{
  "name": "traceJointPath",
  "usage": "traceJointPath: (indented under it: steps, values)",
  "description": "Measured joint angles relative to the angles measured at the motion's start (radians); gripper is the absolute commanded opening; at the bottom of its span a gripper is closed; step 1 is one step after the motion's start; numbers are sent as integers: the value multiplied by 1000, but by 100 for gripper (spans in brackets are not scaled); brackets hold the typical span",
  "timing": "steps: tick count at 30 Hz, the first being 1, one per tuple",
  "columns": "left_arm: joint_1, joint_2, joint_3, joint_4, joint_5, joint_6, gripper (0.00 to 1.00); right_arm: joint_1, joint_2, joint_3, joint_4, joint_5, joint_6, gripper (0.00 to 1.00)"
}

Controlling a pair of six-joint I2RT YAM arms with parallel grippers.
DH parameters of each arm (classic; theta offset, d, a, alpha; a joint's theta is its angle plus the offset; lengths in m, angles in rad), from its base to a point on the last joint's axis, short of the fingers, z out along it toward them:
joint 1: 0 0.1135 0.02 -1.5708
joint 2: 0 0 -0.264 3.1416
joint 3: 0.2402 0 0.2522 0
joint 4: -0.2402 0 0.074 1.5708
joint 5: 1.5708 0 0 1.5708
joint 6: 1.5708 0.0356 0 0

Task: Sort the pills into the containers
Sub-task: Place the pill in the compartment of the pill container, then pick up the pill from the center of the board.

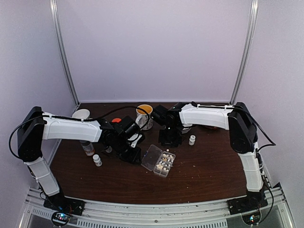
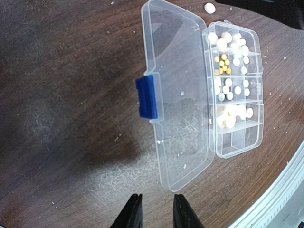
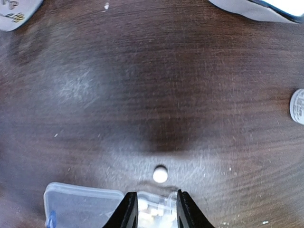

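Note:
The clear organizer box [image 1: 159, 161] lies open on the dark table with its lid [image 2: 178, 95] folded out flat. Several of its containers [image 2: 235, 85] hold white and yellow pills [image 2: 228, 88]; the end one looks bare. One loose white pill [image 3: 160, 174] lies on the table just beyond the box's far edge, the same pill [image 2: 209, 7] showing in the left wrist view. My left gripper [image 2: 156, 211] is open just off the lid's corner, nothing between its fingers. My right gripper [image 3: 156, 205] is open over the box's far end, also with nothing in it.
A mug [image 1: 145, 114] stands at the back centre, with an orange cap [image 1: 116, 120] and a white cup [image 1: 80, 114] to its left. Small white bottles [image 1: 192, 140] [image 1: 97, 160] stand right and left of the box. An amber bottle [image 1: 88, 148] is under the left arm.

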Motion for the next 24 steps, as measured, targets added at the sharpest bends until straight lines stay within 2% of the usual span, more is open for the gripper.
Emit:
traceJointPath:
  steps: [24]
  values:
    - [0,0,0,0,0,0,26,-20,76,33,-24,5,-31,26]
